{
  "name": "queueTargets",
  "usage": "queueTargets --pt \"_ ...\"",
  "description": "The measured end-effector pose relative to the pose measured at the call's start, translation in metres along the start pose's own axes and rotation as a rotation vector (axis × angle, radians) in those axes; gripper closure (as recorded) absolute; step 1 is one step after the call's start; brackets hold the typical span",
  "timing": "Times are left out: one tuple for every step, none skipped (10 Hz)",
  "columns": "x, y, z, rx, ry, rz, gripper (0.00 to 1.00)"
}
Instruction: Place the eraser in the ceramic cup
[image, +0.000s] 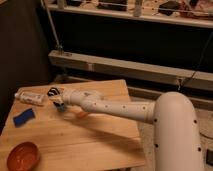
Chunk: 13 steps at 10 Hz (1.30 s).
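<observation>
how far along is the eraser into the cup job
Nothing looks done yet. The flat blue piece, likely the eraser, lies on the table, outside the ceramic cup. In hand: the gripper is over the table's far left part, right by the cup and next to a white tube, apart from the flat blue piece. Left: fetching it and dropping it in the cup.

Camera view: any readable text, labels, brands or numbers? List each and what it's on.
No text is readable.
White tube, lying at the back left of the table: dark marks on it, too blurred to read.
Orange bowl and flat blue piece: no markings visible.
Arm: only dark dots, no lettering.
End effector, just right of the tube over the table: no label visible.
</observation>
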Motion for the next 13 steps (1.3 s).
queueTargets --pt "0.001 -0.001 -0.001 0.001 -0.001 -0.002 0.34" --pt "0.002 -0.001 -0.002 0.003 0.000 -0.003 0.34" --pt "0.003 -0.003 -0.006 0.007 0.001 -0.004 0.34" --pt "0.003 -0.004 -0.008 0.009 0.002 -0.005 0.34" --pt "0.002 -0.005 -0.011 0.010 0.007 -0.009 0.34" --pt "0.000 -0.006 -0.013 0.011 0.010 -0.014 0.34" --pt "-0.004 -0.007 -0.016 0.011 0.013 -0.019 0.34" --pt "-0.010 -0.008 -0.021 0.012 0.018 -0.027 0.34" --pt "-0.018 -0.010 -0.029 0.013 0.037 -0.037 0.34" --pt "-0.020 -0.012 -0.036 0.014 0.060 -0.044 0.34" --pt "-0.020 -0.018 -0.049 0.020 0.106 -0.052 0.34" --pt "-0.020 -0.025 -0.060 0.029 0.148 -0.060 0.34" --pt "-0.020 -0.037 -0.079 0.049 0.224 -0.074 0.34"
